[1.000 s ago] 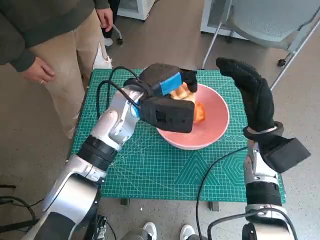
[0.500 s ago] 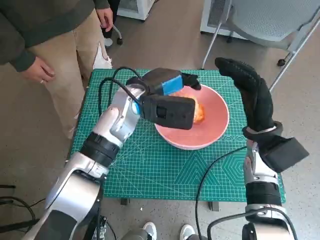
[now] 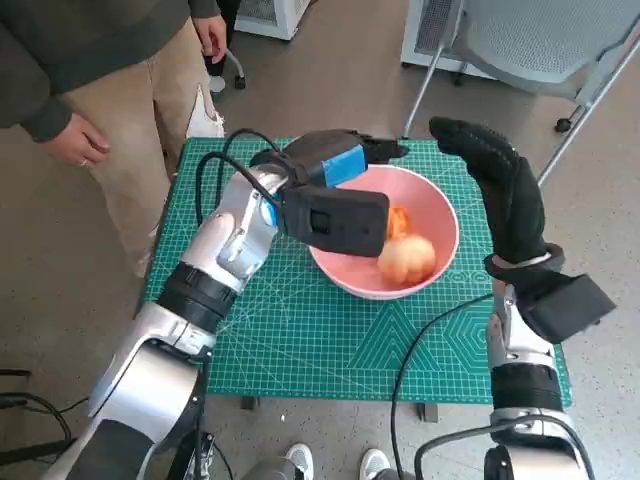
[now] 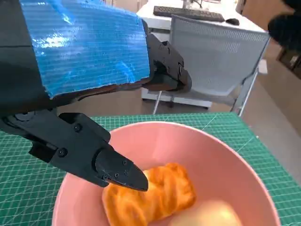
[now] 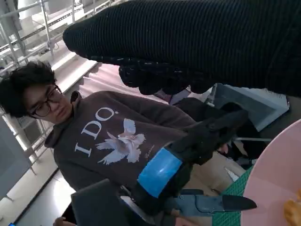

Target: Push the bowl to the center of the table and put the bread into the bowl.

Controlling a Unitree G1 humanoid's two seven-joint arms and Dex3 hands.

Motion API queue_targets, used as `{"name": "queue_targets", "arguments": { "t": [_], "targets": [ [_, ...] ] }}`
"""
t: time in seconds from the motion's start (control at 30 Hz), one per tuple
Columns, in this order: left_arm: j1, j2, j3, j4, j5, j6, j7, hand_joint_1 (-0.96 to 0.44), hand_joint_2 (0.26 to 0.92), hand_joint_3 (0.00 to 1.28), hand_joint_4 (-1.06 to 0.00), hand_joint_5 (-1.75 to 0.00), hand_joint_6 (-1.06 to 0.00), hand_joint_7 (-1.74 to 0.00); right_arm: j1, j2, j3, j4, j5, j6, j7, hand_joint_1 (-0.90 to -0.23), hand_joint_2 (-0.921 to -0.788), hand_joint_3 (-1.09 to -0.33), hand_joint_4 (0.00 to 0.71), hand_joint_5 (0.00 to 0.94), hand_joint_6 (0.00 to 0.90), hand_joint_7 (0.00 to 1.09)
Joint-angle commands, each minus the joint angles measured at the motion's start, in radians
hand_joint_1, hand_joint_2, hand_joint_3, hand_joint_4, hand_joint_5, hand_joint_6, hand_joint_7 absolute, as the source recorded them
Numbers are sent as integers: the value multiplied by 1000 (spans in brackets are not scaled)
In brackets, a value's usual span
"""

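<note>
Left robot hand (image 3: pixel 340 160) open over bowl (image 3: pixel 440 250), bread (image 4: pixel 155 195) just beneath fingers

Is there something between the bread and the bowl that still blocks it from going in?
Nothing visible does. Bread already lies inside the pink bowl, beside a paler round piece. The left hand hovers open above the bowl's far rim, holding nothing, and the right hand stands open beside the bowl.

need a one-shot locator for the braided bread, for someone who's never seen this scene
Find the green cutting mat on the small table, then the pink bowl on it. Two breads lie inside: the braided bread is the twisted, orange-brown one under the left hand, not the smooth pale roll.
</note>
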Motion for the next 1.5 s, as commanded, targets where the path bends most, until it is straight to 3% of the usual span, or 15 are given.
{"name": "queue_targets", "arguments": {
  "t": [0.03,0.4,0.63,0.87,1.3,1.5],
  "targets": [
    [38,35,82,-14,-97,-61,-2,-378,795,14,-130,0,-281,-29,3,-4,2,13,5,6,7,-708,-921,-815,198,1,-1,518],
    [136,17,316,-14,-404,-214,-13,-526,895,41,-65,0,-242,-3,-16,-10,2,15,-2,5,0,-704,-921,-815,198,2,-1,519],
    [225,-45,454,-29,-633,-360,-73,-671,919,164,-76,-6,-232,0,-34,-11,5,-2,-6,8,-7,-700,-921,-815,194,0,-1,520],
    [284,-51,488,-21,-687,-500,-111,-697,921,240,-52,0,-192,0,-49,-8,10,-16,-9,11,-13,-701,-921,-812,194,1,-1,521],
    [369,-63,541,-83,-805,-539,-200,-736,921,284,0,1,-130,0,-72,0,24,-23,2,7,0,-710,-921,-804,203,5,2,529],
    [399,-69,547,-122,-852,-529,-246,-691,921,212,1,1,-105,-2,-82,-4,29,-11,-5,-7,0,-712,-921,-802,205,5,2,532]
  ]
}}
